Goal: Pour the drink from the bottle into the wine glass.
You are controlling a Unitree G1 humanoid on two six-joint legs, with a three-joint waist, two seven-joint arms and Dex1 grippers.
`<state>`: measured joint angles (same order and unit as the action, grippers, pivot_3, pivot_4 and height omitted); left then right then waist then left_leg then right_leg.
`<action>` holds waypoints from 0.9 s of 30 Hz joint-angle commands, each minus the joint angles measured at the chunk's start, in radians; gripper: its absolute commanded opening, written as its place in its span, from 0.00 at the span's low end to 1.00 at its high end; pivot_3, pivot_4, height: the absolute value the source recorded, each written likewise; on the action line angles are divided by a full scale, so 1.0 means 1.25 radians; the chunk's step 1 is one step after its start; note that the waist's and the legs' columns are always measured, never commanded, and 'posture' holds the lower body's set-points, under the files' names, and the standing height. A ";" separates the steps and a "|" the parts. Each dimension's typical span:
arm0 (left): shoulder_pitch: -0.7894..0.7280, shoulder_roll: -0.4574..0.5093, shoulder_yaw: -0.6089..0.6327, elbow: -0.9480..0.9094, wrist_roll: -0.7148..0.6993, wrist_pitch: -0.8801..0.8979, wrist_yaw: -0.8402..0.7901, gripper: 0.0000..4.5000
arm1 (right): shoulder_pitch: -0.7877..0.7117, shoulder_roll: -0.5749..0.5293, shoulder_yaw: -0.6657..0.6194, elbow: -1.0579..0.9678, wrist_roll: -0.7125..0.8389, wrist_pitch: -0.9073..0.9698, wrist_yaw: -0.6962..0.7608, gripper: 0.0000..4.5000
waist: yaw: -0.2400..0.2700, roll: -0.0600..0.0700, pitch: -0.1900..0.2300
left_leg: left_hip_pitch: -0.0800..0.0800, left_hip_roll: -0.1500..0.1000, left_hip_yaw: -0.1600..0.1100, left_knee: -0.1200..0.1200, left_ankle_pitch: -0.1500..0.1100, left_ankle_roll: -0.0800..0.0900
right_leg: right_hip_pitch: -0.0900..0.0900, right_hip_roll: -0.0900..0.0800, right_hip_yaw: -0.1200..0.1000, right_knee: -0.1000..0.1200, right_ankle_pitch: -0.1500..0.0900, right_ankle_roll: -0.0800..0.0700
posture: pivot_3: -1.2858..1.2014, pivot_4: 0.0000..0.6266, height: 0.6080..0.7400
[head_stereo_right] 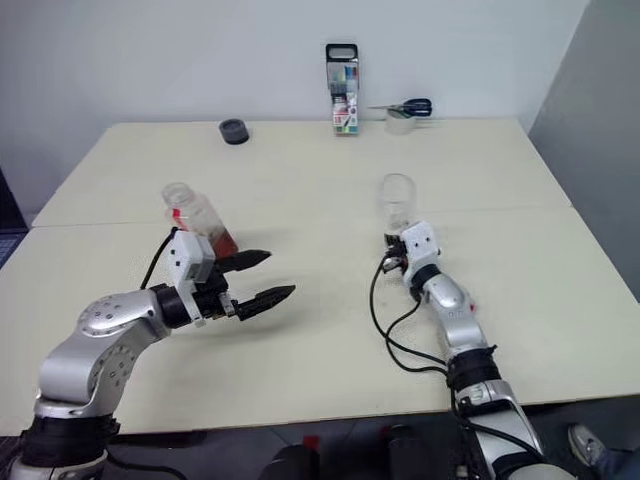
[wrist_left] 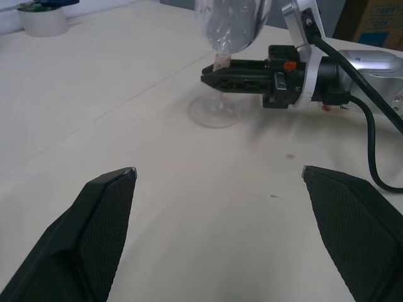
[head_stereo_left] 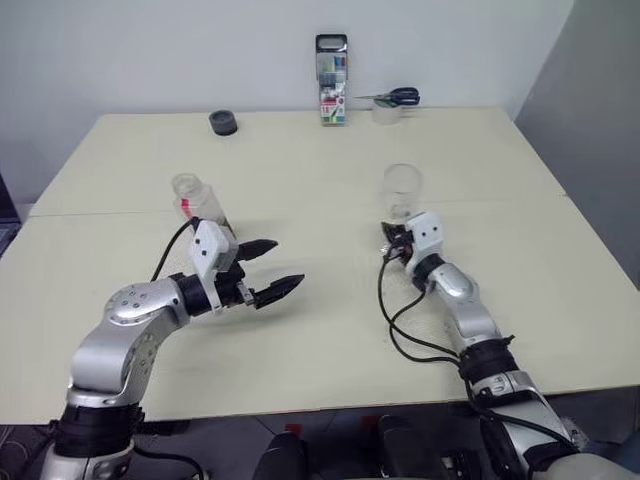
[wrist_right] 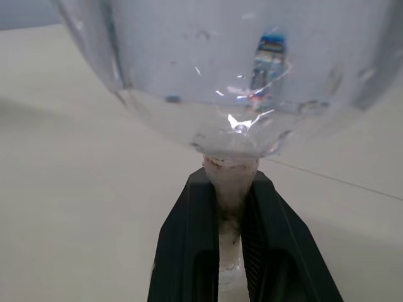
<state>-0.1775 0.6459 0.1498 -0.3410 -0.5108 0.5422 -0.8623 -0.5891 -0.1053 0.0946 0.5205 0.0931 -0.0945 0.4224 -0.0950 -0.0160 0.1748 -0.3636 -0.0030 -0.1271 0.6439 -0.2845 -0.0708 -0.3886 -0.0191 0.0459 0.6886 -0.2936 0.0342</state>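
The right claw (wrist_right: 232, 251) pinches the clear stemmed wine glass (head_stereo_left: 402, 190) by its stem, steadying it. The left claw (head_stereo_right: 262, 278) gapes wide, empty; the small clear red-labelled plastic bottle (head_stereo_right: 195, 217) stands just behind it, ungrasped.

left gripper (head_stereo_left: 270, 268) hovers low with fingers spread wide, while right gripper (wrist_right: 232, 251) is clamped tight, arm stretched forward.

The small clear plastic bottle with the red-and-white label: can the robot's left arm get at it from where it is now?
Probably yes. The small clear plastic bottle stands just behind the left gripper, whose black fingers are open and empty, with nothing between them.
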 commanded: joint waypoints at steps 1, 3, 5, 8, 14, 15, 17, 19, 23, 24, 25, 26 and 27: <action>0.025 0.030 0.063 -0.056 -0.029 0.019 0.016 1.00 | -0.059 0.039 0.049 0.029 -0.006 0.004 0.074 0.04 | 0.000 0.001 0.001 | 0.000 0.000 0.000 0.000 0.000 0.000 | 0.000 0.000 0.000 0.000 0.000 0.000 | 0.52 0.24 1.00; 0.034 0.039 0.083 -0.062 -0.034 0.023 0.027 1.00 | -0.084 0.051 0.055 0.064 -0.015 -0.008 0.089 0.04 | 0.005 0.001 0.001 | 0.000 0.000 0.000 0.000 0.000 0.000 | 0.000 0.000 -0.001 0.000 0.000 0.000 | 0.52 0.24 1.00; 0.044 0.046 0.099 -0.069 -0.039 0.025 0.036 1.00 | -0.108 0.059 0.060 0.099 -0.023 -0.022 0.098 0.04 | 0.009 0.002 0.001 | 0.000 0.000 0.000 0.000 0.000 0.000 | 0.000 0.000 -0.001 0.000 0.000 0.000 | 0.52 0.24 1.00; 0.054 0.050 0.115 -0.073 -0.041 0.025 0.047 1.00 | -0.132 0.063 0.062 0.146 -0.035 -0.043 0.109 0.04 | 0.016 0.001 0.002 | -0.001 -0.002 0.000 0.001 0.000 0.000 | 0.001 -0.001 -0.001 -0.001 0.000 0.000 | 0.52 0.24 1.00; 0.057 0.066 0.125 -0.069 -0.045 0.028 0.050 1.00 | -0.150 0.057 0.066 0.215 -0.055 -0.071 0.115 0.04 | 0.016 0.001 0.002 | -0.001 -0.002 0.000 0.000 0.000 0.000 | 0.000 -0.001 -0.001 -0.001 0.000 0.000 | 0.52 0.24 1.00; 0.057 0.069 0.126 -0.071 -0.046 0.028 0.049 1.00 | -0.151 0.057 0.065 0.219 -0.056 -0.073 0.115 0.04 | 0.016 0.001 0.002 | 0.000 -0.001 0.000 0.000 0.000 0.000 | 0.000 -0.001 -0.001 -0.001 0.000 0.000 | 0.52 0.24 1.00; 0.057 0.073 0.125 -0.071 -0.044 0.022 0.049 1.00 | -0.151 0.058 0.061 0.224 -0.055 -0.075 0.113 0.04 | 0.016 0.001 0.002 | 0.000 -0.001 0.000 0.000 0.000 0.000 | 0.001 -0.001 -0.001 0.000 0.000 0.000 | 0.52 0.24 1.00; 0.053 0.076 0.121 -0.065 -0.040 0.014 0.046 1.00 | -0.151 0.059 0.056 0.224 -0.051 -0.076 0.112 0.04 | 0.016 0.001 0.002 | 0.000 -0.002 0.000 0.001 0.000 0.000 | 0.001 -0.001 -0.001 0.000 0.000 0.000 | 0.52 0.24 1.00; 0.044 0.073 0.113 -0.035 -0.029 -0.015 0.032 1.00 | -0.149 0.060 0.048 0.215 -0.045 -0.074 0.111 0.26 | 0.016 0.001 0.002 | 0.000 -0.002 0.000 0.001 0.000 0.000 | 0.001 -0.001 -0.001 -0.001 0.000 0.000 | 0.52 0.24 1.00; 0.043 0.071 0.112 -0.029 -0.027 -0.023 0.029 1.00 | -0.148 0.060 0.047 0.213 -0.045 -0.074 0.112 0.33 | 0.016 0.001 0.002 | 0.000 -0.002 0.000 0.001 0.000 0.000 | 0.001 -0.001 -0.001 -0.001 0.000 0.000 | 0.52 0.24 1.00; 0.042 0.069 0.110 -0.021 -0.023 -0.033 0.025 1.00 | -0.147 0.060 0.046 0.211 -0.045 -0.074 0.111 0.40 | 0.016 0.001 0.002 | -0.001 -0.002 0.000 0.000 0.000 0.000 | 0.000 -0.001 -0.001 -0.001 0.000 0.000 | 0.52 0.24 1.00; 0.042 0.068 0.109 -0.015 -0.020 -0.043 0.022 1.00 | -0.147 0.060 0.045 0.208 -0.045 -0.073 0.112 0.48 | 0.015 0.001 0.002 | -0.001 -0.001 0.000 0.000 0.000 0.000 | 0.000 -0.001 -0.001 -0.001 0.000 0.000 | 0.52 0.24 1.00; 0.041 0.066 0.107 -0.010 -0.019 -0.051 0.019 1.00 | -0.146 0.061 0.044 0.207 -0.045 -0.072 0.112 0.55 | 0.015 0.001 0.002 | -0.001 -0.001 0.000 0.000 0.000 0.000 | 0.000 -0.001 -0.001 -0.001 0.000 0.000 | 0.52 0.24 1.00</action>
<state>-0.1146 0.7233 0.2738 -0.3513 -0.5408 0.5125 -0.8273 -0.7652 -0.0339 0.1643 0.8016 0.0288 -0.1789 0.5629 -0.0765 -0.0142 0.1772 -0.3643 -0.0047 -0.1270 0.6440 -0.2843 -0.0711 -0.3884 -0.0203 0.0446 0.6878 -0.2940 0.0337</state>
